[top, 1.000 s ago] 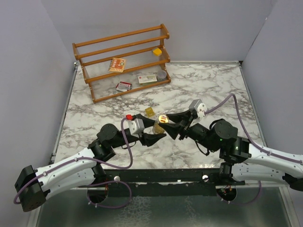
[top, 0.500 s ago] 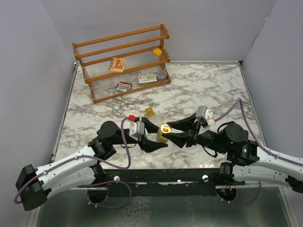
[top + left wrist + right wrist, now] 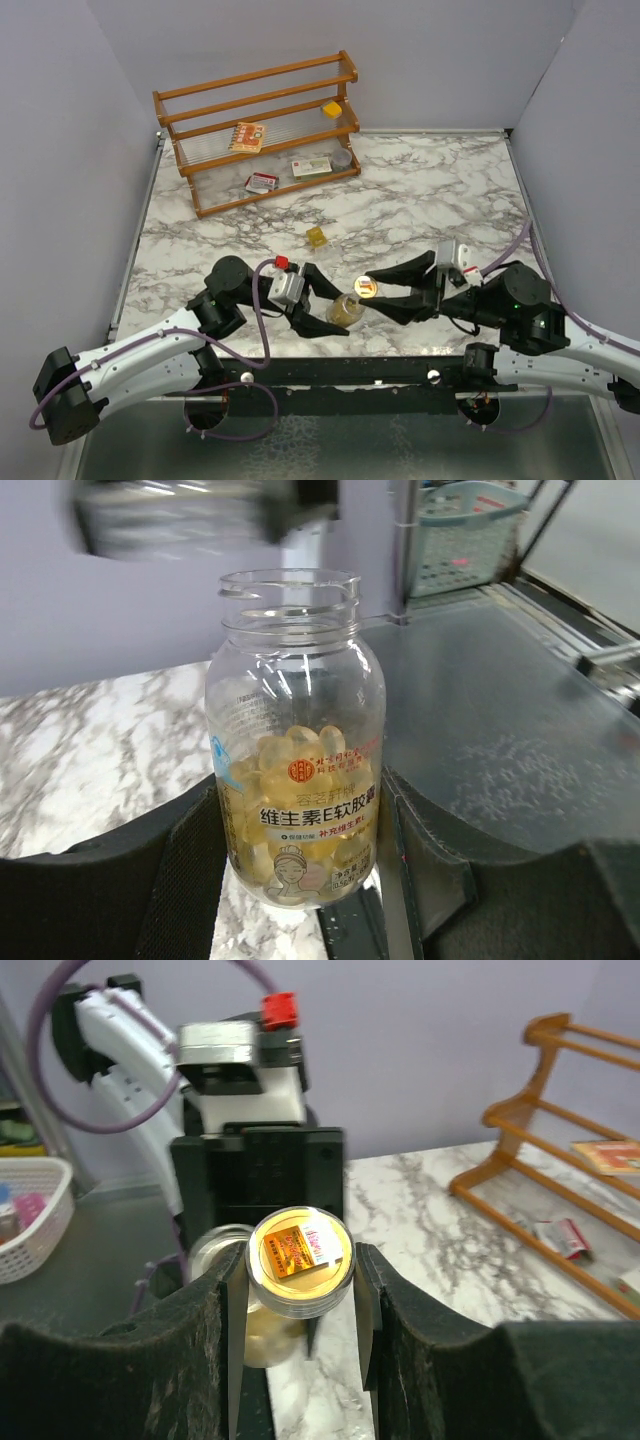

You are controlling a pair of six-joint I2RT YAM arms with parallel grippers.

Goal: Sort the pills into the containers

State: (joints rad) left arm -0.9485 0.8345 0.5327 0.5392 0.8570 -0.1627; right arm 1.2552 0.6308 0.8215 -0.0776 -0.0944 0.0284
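Note:
A clear round jar of yellow softgel pills stands upright between my left gripper's jaws, which are shut on its lower body; its mouth is uncapped. In the top view this jar hangs over the marble just in from the table's near edge in the left gripper. My right gripper is shut on the jar's round lid, which bears an orange label. The lid sits just up and right of the jar mouth, apart from it, in the right gripper. A small squarish yellow box lies on the marble.
A wooden rack stands at the back left. It holds printed card packets, a round grey tin and a small yellow piece. Grey walls close both sides.
Both arms drew back toward the near edge. The lid has come off the jar, going right with the right gripper, while the left gripper kept the jar.

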